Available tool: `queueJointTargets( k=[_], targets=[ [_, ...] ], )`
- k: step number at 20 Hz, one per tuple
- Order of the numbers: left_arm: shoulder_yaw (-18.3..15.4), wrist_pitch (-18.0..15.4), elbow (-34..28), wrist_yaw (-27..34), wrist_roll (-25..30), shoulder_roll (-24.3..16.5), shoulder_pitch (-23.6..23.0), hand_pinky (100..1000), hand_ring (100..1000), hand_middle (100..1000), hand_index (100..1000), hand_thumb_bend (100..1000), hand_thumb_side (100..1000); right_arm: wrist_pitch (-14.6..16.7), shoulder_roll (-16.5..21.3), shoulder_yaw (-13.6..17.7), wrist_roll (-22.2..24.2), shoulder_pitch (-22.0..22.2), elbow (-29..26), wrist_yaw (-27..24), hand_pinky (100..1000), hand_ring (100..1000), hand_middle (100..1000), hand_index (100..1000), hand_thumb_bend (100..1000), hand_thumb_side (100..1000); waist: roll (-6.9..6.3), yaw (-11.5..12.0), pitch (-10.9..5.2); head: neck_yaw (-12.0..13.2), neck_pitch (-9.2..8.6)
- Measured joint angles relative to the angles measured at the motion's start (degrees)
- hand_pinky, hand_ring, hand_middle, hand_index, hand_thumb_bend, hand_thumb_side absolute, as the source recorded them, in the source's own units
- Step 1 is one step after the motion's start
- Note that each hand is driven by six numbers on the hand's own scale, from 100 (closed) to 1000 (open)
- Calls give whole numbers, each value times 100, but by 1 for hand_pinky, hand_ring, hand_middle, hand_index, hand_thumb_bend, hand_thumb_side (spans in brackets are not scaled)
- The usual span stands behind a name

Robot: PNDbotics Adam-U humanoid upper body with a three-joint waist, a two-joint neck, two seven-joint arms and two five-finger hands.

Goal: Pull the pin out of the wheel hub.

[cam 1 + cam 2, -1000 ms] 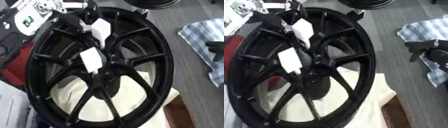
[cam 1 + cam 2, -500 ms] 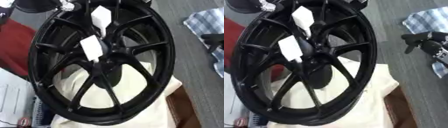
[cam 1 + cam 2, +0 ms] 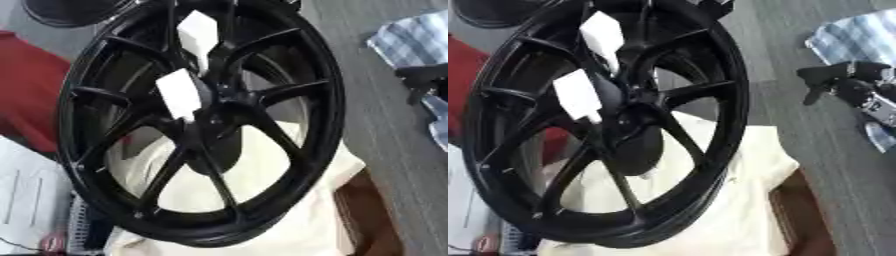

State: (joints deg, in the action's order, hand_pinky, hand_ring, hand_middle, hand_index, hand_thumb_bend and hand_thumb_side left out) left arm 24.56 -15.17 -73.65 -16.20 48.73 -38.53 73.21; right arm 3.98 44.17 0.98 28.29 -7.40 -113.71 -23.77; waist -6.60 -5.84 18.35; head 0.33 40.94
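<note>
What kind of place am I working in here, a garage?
Probably a workshop or garage, though that is a guess: a large black alloy wheel with white tags rests on a cream cloth, another dark wheel lies behind, and the floor is grey.

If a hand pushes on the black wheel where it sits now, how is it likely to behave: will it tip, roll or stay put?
The wheel looks rigid, with thick spokes and a wide rim, so it probably won't flex. It lies flat on the cream cloth, so it will likely stay put rather than tip under a push. The rim is round, but lying flat the wheel is unlikely to roll.
</note>
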Motion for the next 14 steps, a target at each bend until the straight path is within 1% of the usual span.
queueJointTargets(
  k=[1, 4, 7, 11, 14],
  targets=[
    [31, 32, -50, 89, 32, 0, 8, 935, 870, 823, 866, 401, 729, -2, 0, -1, 3, -16, 0, -1, 1000, 979, 595, 795, 100, 716, 0, -16, 0, -1, -81],
    [174, 124, -146, 302, 124, 1, 39, 939, 874, 830, 867, 415, 749, -13, 0, -21, 13, -41, 0, -2, 1000, 978, 594, 794, 100, 717, 0, -70, 3, -16, -302],
    [287, 186, -204, 380, 186, 3, 44, 937, 873, 830, 871, 415, 777, -31, 0, -33, 18, -68, 0, -2, 1000, 977, 592, 792, 100, 721, 0, -90, 29, -28, -443],
    [381, 213, -259, 454, 213, 37, 66, 936, 871, 828, 871, 403, 810, -75, -1, -49, 14, -100, 0, 4, 1000, 976, 590, 791, 100, 723, 0, -122, 65, -30, -531],
    [454, 213, -314, 565, 213, 37, 92, 930, 865, 823, 867, 370, 838, -103, -4, -69, 14, -118, 0, 8, 1000, 976, 589, 791, 100, 724, 0, -122, 92, -33, -531]
  ],
)
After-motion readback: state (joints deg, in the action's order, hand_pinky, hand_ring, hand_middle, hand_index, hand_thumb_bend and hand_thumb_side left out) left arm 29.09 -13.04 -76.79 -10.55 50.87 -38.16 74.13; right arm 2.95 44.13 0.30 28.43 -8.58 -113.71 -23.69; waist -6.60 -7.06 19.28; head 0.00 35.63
